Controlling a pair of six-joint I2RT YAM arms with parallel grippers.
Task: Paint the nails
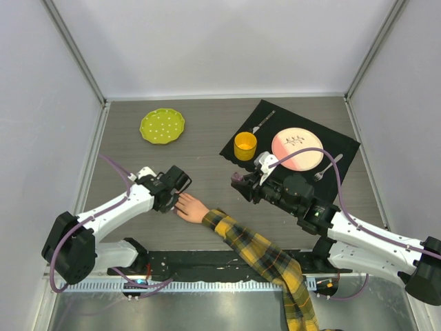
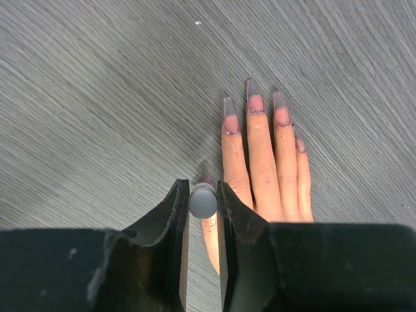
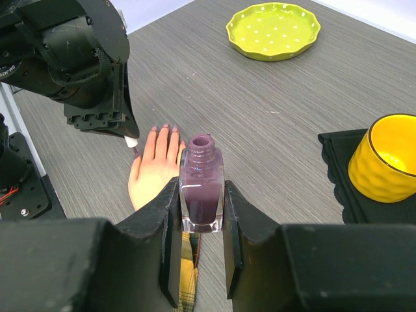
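Nails (image 2: 255,104) just beyond left end effector (image 2: 203,197)

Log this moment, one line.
left end effector: shut on brush | right end effector: shut on polish bottle | nails: purple at edges

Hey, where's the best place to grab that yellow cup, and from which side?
Probably pinch the yellow cup by its rim from straight above, one finger inside, one outside. It stands upright, mouth open, and its round body looks wide for the jaws.

A grey wood-grain table (image 1: 207,148) stands enclosed by plain white walls (image 1: 220,41) under even light.
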